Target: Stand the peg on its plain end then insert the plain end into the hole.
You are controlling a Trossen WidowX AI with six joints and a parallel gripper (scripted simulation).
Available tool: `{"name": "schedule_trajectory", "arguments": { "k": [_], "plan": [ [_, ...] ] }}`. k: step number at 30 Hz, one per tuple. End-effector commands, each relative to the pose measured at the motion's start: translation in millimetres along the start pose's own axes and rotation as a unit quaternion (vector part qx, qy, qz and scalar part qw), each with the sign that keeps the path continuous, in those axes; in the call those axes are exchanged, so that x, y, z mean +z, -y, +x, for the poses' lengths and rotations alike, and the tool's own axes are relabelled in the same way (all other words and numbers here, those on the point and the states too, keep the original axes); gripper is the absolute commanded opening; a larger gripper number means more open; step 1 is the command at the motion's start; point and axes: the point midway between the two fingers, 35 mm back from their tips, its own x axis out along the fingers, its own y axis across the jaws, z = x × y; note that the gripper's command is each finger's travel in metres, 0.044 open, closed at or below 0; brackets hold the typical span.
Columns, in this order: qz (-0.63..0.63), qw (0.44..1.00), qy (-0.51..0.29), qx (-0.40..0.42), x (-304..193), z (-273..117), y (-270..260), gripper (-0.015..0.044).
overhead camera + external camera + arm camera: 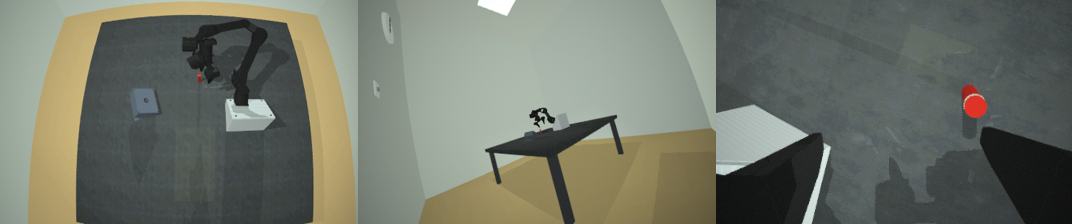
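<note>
The red peg [199, 77] [540, 131] [975, 106] stands upright on the table, its white band near the top end. My gripper [205, 76] [540, 125] [904, 138] is wide open and empty, above the table close to the peg. In the wrist view the peg is right of centre, just beyond the right fingertip and not between the fingers. The blue-grey sloped panel [144, 94] [530, 134] is left of the peg in the top view, with its hole [146, 100] empty. The panel is outside the wrist view.
The white base block [241, 125] [561, 122] [756, 127] under the arm stands right of the peg in the top view and shows at the wrist view's lower left. The dark table top [108, 161] [516, 151] carries the arm's shadows.
</note>
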Motion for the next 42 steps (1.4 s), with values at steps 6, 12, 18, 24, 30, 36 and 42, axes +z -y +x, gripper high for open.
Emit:
{"name": "schedule_trajectory", "arguments": {
  "k": [6,12,18,24,30,36,42],
  "plan": [
    [-0.014,0.993,-0.057,-0.105,11,-9,13,0.0440],
    [-0.024,0.981,-0.075,-0.177,21,-17,20,0.0440],
    [-0.024,0.981,-0.075,-0.177,21,-17,20,0.0440],
    [-0.005,0.981,-0.071,-0.179,20,-10,23,0.0440],
    [0.022,0.981,-0.066,-0.181,18,1,27,0.0440],
    [0.022,0.981,-0.066,-0.180,18,6,29,0.0440],
    [0.022,0.981,-0.065,-0.179,18,16,32,0.0440]
  ]
}}
